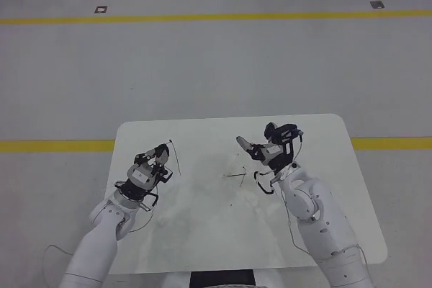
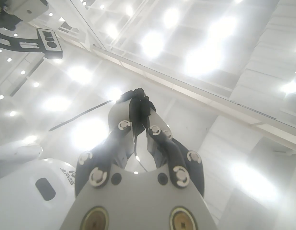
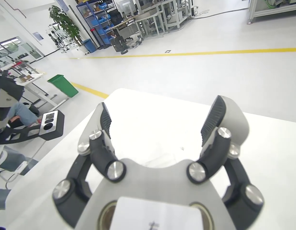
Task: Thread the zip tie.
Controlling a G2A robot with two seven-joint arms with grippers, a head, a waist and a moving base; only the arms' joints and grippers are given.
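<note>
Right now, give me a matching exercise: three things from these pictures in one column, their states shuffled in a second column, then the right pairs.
Things:
1. left gripper
2. right gripper
3. loose ties

States:
A. lying on the table
B. shut on a zip tie
C. open, holding nothing

Pairs: 1-B, 2-C, 3-A.

One white surface (image 1: 331,216). Two claws: left claw (image 2: 138,98) and right claw (image 3: 160,102). Apparently three black ties: one held zip tie (image 1: 175,158), two loose zip ties (image 1: 237,174).
</note>
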